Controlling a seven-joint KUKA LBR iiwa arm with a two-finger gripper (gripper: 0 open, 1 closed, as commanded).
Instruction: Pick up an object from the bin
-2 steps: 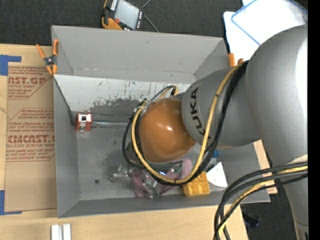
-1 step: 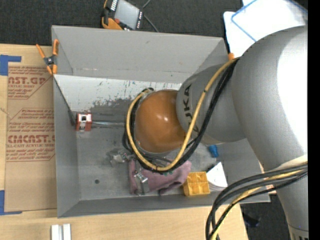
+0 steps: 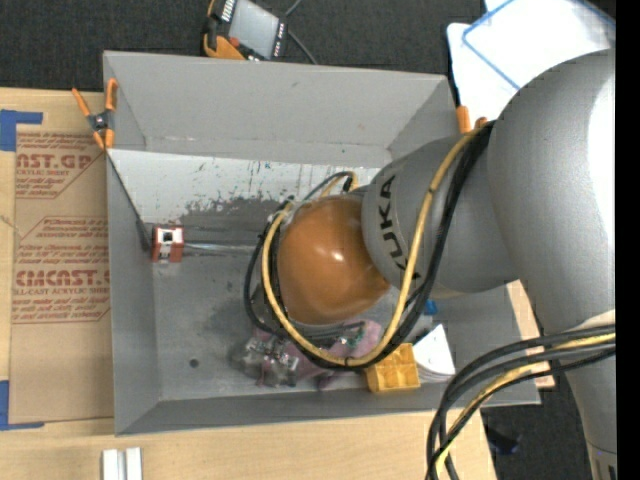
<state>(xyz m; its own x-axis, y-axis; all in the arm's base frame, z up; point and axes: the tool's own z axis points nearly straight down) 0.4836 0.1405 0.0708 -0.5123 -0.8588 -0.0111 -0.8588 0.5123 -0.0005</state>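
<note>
Camera view: the arm's orange cover (image 3: 325, 263) sits low in the grey bin (image 3: 250, 98), near a yellow block (image 3: 392, 370). Claw open or shut? Cannot tell.

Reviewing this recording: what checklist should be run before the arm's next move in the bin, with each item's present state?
1. Arm inside the bin: ok. The orange wrist cover hangs over the floor, towards the wall at the view's bottom.
2. Things close by: ok. A clear, pinkish heap, a yellow block and a white piece lie at the cover's lower edge.
3. Anything held: cannot tell. The cover hides what is under it.
4. Cable free of the heap: cannot tell. The yellow cable loops round the cover down to the heap.
5. Red-and-white thing by the left wall, apart from the arm: ok.
</note>
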